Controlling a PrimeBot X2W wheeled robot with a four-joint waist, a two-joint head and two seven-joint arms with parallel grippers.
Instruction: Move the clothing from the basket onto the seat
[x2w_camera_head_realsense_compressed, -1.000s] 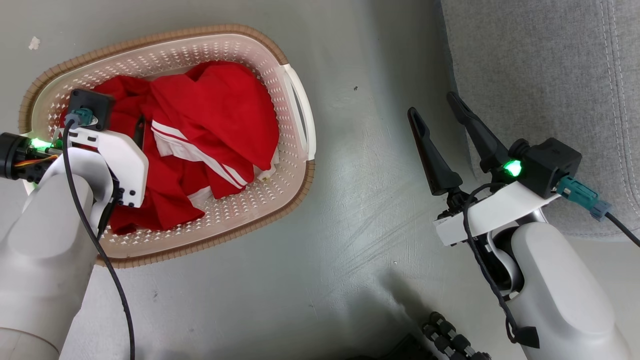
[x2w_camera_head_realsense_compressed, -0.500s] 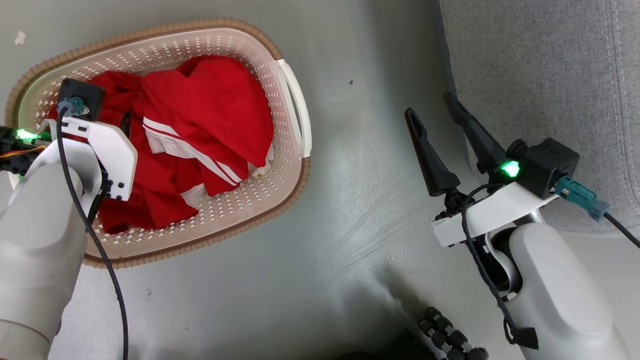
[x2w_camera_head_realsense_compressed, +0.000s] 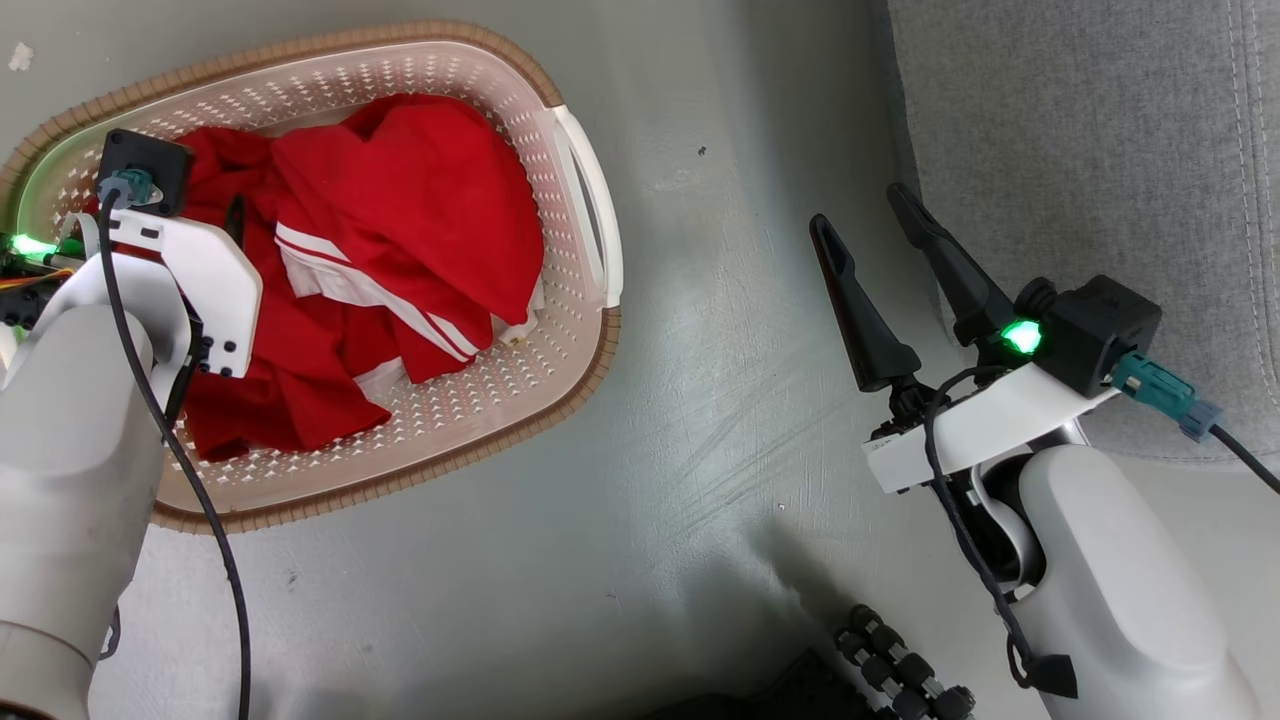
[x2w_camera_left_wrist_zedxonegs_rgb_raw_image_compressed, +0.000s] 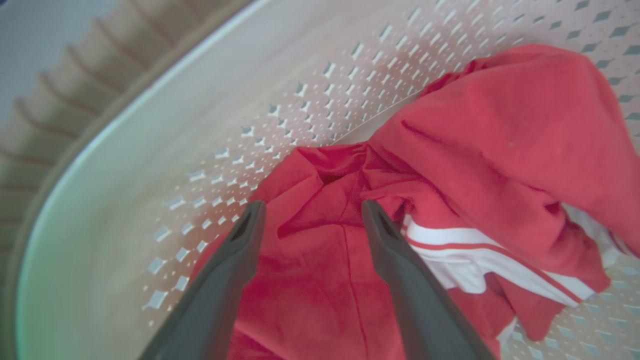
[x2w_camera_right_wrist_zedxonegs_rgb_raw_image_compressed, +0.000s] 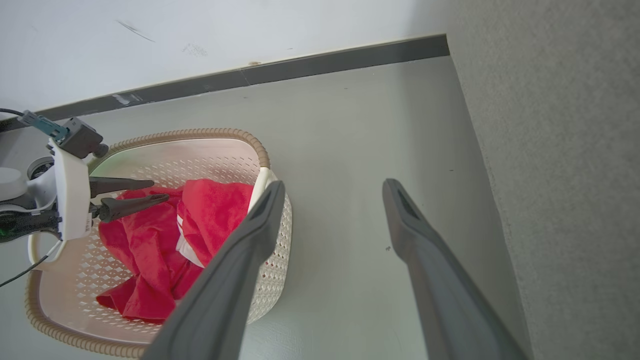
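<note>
The clothing is a heap of bright red fabric with white stripes lying in the cream perforated basket on the floor. My left gripper is open inside the basket, its dark fingers straddling a red fold of the clothing near the basket wall. My right gripper is open and holds nothing, hovering over the floor beside the grey seat. The right wrist view shows the right gripper, the basket, the clothing, my left gripper and the seat.
Grey floor lies between the basket and the seat. A white wall with a dark skirting board runs behind the basket. A black ribbed part shows at the bottom edge of the head view.
The head view has shifted slightly. My left arm has moved a little toward the basket's far left side over the clothing. The right arm holds its place. Both grippers stay open.
</note>
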